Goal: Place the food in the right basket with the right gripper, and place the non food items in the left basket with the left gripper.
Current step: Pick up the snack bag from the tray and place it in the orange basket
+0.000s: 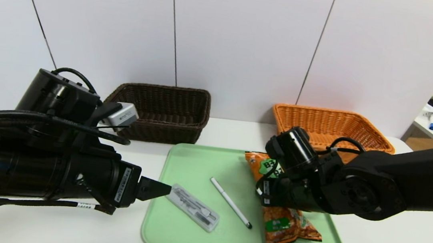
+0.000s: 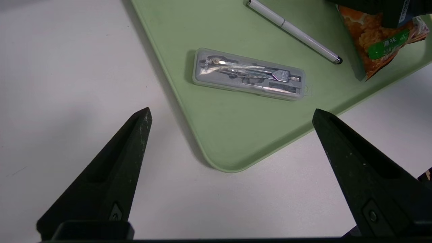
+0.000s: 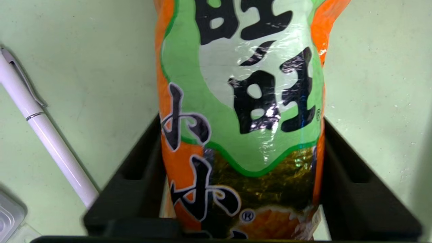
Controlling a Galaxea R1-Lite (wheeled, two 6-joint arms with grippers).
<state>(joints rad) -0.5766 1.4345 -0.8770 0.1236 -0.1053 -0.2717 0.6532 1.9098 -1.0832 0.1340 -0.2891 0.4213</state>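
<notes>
A white tabletop backed by pale wall panels carries a light green tray (image 1: 173, 229), and over it the right gripper (image 3: 241, 168) has its two black fingers (image 3: 135, 175) on either side of the orange snack bag (image 3: 236, 111), closing on it about mid-length. The bag lies flat along the tray's right half, its green label facing up. In the head view the right arm's wrist hides the middle of the bag, so only the ends show. To do this step well, the grip probably wants to be firm enough that the slick film does not slide out, yet not so hard that the puffs inside get crushed; a straight lift before any sideways travel would likely keep the drooping ends from dragging. Just beside the bag, toward the robot's left, a white pen (image 1: 230, 208) lies diagonally on the tray, apart from the fingers but near enough that a swinging bag end could nudge it. Further left rests a clear compass case (image 1: 193, 208). The orange-tan right basket (image 1: 364, 131) stands behind the tray, with only its flared near rim to clear. The left gripper (image 2: 231, 116) hovers low at the tray's left edge, fingers spread wide and holding nothing, its tips near the case. The dark brown left basket (image 1: 159, 131) sits at the back left, well apart from the bag.
</notes>
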